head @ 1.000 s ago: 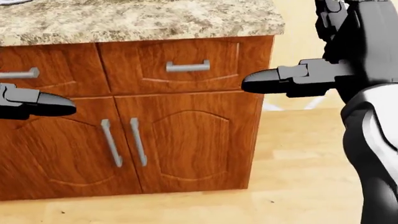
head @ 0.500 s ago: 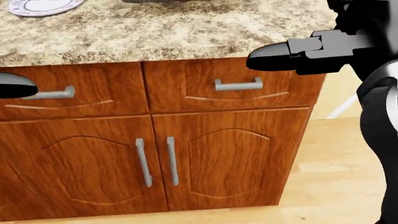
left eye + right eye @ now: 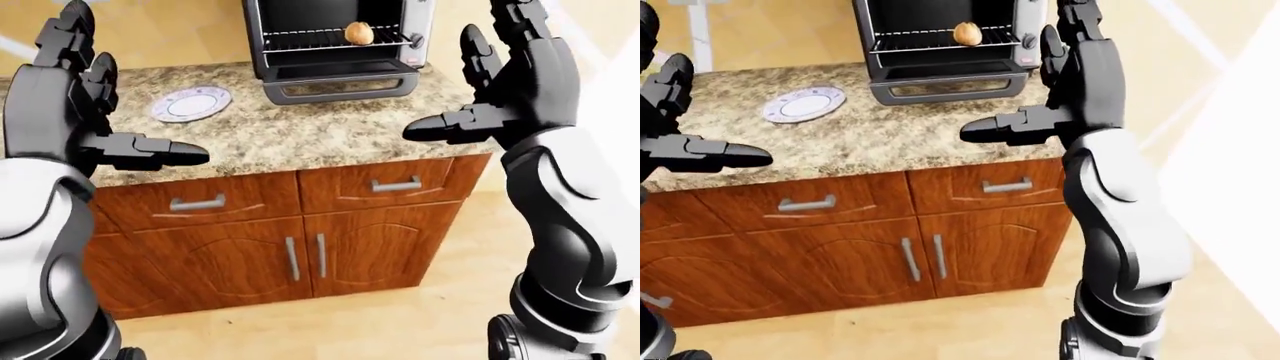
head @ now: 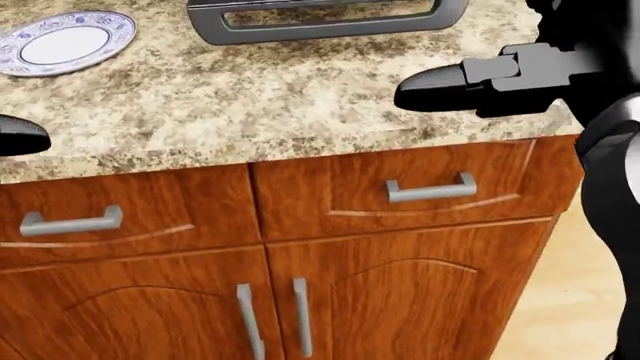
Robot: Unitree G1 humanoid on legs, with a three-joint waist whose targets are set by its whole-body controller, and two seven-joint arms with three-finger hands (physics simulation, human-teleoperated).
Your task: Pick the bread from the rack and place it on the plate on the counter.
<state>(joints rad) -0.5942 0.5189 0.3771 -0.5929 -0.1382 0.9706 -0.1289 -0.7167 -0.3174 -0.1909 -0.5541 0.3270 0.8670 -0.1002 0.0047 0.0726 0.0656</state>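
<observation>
Now both hands up, open and empty!
Left hand [image 3: 75,105] and right hand [image 3: 505,90] spread above the counter [image 3: 300,139]; bread [image 3: 358,33] on the oven rack [image 3: 310,36], plate [image 3: 192,103] at left.

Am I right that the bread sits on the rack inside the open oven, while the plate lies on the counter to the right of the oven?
Not quite: the plate lies on the counter to the left of the oven, as the left-eye view shows. The rest holds: the bread sits on the rack inside the open oven.
</observation>
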